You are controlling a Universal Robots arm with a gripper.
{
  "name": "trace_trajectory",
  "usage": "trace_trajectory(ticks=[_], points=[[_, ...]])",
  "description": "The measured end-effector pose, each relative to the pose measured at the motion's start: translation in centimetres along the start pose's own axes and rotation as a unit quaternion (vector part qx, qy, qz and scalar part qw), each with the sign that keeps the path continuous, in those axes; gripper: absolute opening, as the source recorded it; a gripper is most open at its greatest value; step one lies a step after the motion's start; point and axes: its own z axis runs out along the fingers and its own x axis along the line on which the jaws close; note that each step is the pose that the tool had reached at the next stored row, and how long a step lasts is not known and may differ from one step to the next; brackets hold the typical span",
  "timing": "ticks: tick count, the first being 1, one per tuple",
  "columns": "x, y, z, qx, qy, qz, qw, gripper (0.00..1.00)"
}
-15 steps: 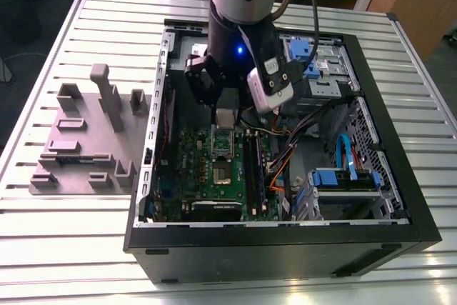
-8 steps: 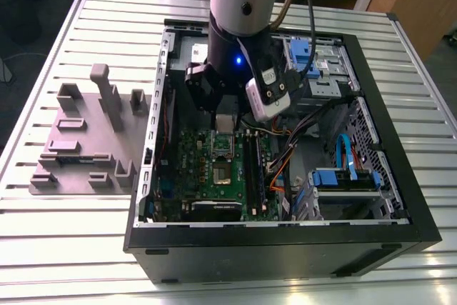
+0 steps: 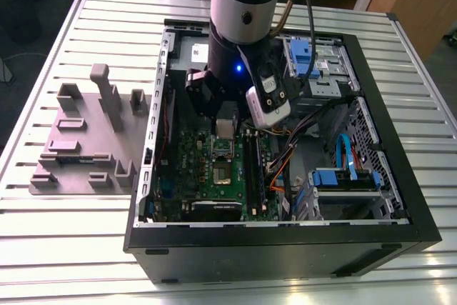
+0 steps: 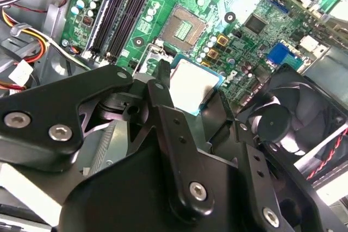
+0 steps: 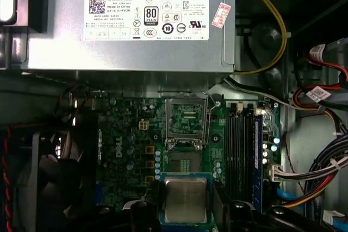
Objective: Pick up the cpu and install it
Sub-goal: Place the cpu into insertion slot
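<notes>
My jaws are closed on the small silvery square cpu (image 5: 185,199) near the dark square socket (image 4: 185,27); I fear a tilted chip bends its pins.

Silver-and-black cylindrical robot arm (image 3: 243,5) stands upright, wrist aimed straight down; its black two-fingered gripper (image 3: 226,128) hangs low, fingers (image 4: 163,93) clamped on opposite sides of the small silvery square cpu (image 4: 193,82).

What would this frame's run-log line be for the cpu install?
stage: cpu in grasp | gripper: shut on cpu | cpu: held above green board, not seated | socket: empty
</notes>
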Motion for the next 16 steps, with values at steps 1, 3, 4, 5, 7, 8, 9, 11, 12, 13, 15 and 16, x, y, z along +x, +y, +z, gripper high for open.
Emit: trace_trajectory(ticks=[1,3,4,5,7,8,9,11,12,13,15,16], points=[[0.00,0.00,0.00,0.0000,0.0000,0.000,1.00000,0.47],[-0.01,-0.01,0.09,0.0000,-0.0003,0.000,1.00000,0.47],[-0.02,-0.02,0.23,0.0000,-0.0006,0.000,1.00000,0.47],[-0.03,-0.02,0.41,0.0001,-0.0008,0.000,1.00000,0.47],[-0.04,-0.04,0.77,0.0000,-0.0008,0.000,1.00000,0.47],[-0.05,-0.04,0.95,0.0001,-0.0008,0.000,1.00000,0.47],[-0.06,-0.05,1.13,0.0000,-0.0009,0.000,1.00000,0.47],[-0.09,-0.07,1.49,0.0001,-0.0008,0.000,1.00000,0.47],[-0.10,-0.07,1.67,0.0000,-0.0009,0.000,1.00000,0.47],[-0.11,-0.08,1.87,0.0000,-0.0009,0.000,1.00000,0.47],[-0.12,-0.10,2.22,0.0000,-0.0009,0.000,1.00000,0.47],[-0.13,-0.11,2.40,0.0000,-0.0009,0.000,1.00000,0.47]])
